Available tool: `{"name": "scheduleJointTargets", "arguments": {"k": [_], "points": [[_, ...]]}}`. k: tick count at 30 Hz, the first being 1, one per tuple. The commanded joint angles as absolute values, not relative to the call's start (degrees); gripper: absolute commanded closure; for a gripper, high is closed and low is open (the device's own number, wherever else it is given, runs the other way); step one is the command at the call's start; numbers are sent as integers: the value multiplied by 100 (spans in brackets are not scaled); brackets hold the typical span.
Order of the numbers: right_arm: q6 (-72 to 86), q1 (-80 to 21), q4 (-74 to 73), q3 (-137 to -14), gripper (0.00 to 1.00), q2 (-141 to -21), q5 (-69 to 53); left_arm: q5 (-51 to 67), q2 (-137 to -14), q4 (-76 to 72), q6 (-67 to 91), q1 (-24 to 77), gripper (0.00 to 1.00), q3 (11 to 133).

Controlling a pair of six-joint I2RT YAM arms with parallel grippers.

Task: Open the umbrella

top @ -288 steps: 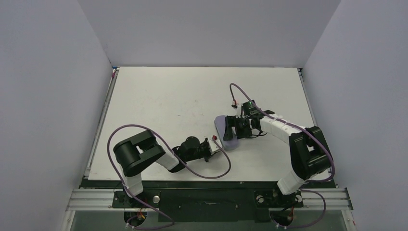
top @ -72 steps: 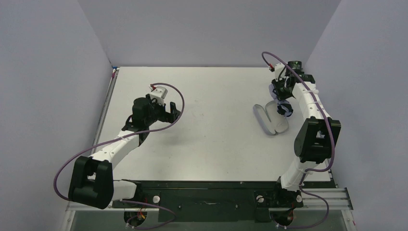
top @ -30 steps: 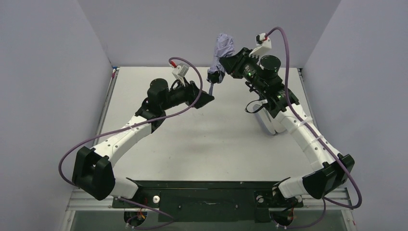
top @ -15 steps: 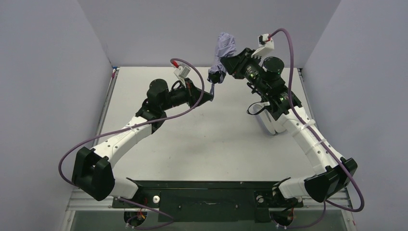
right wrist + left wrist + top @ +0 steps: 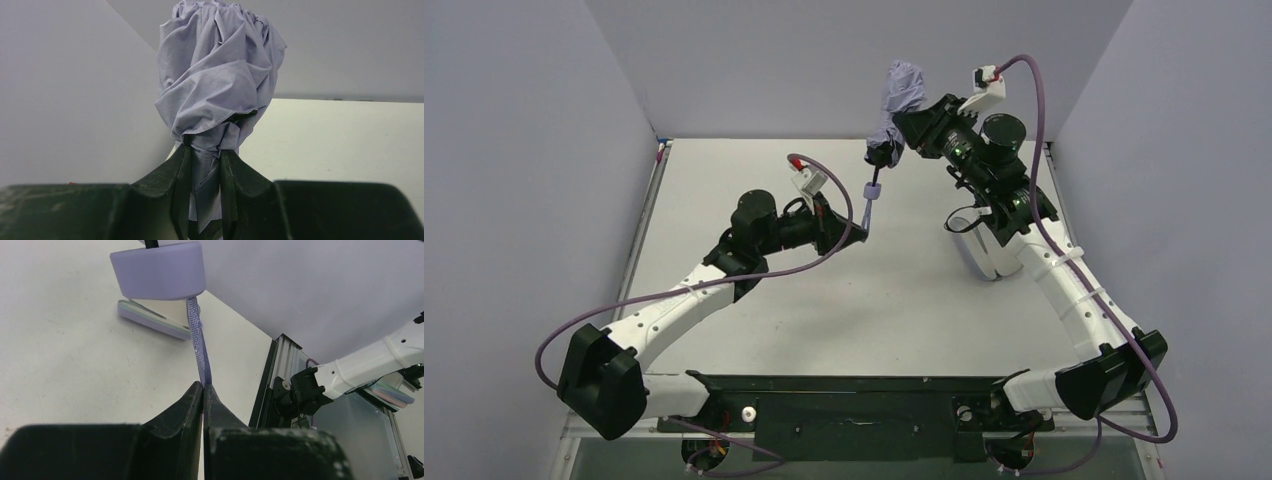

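Left end effector: closed, pinching only the wrist loop that hangs below the lilac handle. Umbrella: held aloft between the arms, toward the far edge of the table, canopy furled and uppermost, handle lowest, thin black shaft partly showing between them. Right end effector: closed on the bunched fabric about midway up the canopy. Risk, as judged: a pull on the loop may slip the thin strap from the grip; the right hold is on soft cloth, which may slide or tear rather than let the shaft extend; a clamp around the ribs could keep the canopy from spreading. Lilac pouch lies near the right edge. Table surface: plain white, faintly scuffed; pale grey walls enclose three sides.
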State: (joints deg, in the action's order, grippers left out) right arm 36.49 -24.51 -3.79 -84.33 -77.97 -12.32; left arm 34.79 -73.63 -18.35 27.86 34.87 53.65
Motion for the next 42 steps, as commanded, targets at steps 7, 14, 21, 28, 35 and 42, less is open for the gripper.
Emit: {"name": "scheduleJointTargets", "arguments": {"k": [7, 14, 21, 28, 35, 42], "points": [[3525, -2176, 800, -8844, 100, -7589, -1723, 3795, -6856, -1079, 1938, 3567, 99, 5172], [3645, -2218, 1203, -8423, 100, -7471, -2457, 3948, -7049, -1401, 2345, 2817, 36, 5977], [3698, -2378, 1453, -8209, 100, -7385, -2737, 4095, -7617, -1605, 2831, 2633, 30, 6830], [3742, -2467, 1555, -8173, 100, -7405, -2795, 4269, -8149, -2088, 3614, 2788, 30, 7085], [3876, -2482, 1676, -8300, 100, -7512, -2789, 4487, -8446, -2328, 3922, 3035, 37, 6901], [3752, -2390, 1644, -8604, 100, -7692, -2701, 4674, -8326, -2364, 3868, 3241, 52, 6262]]}}
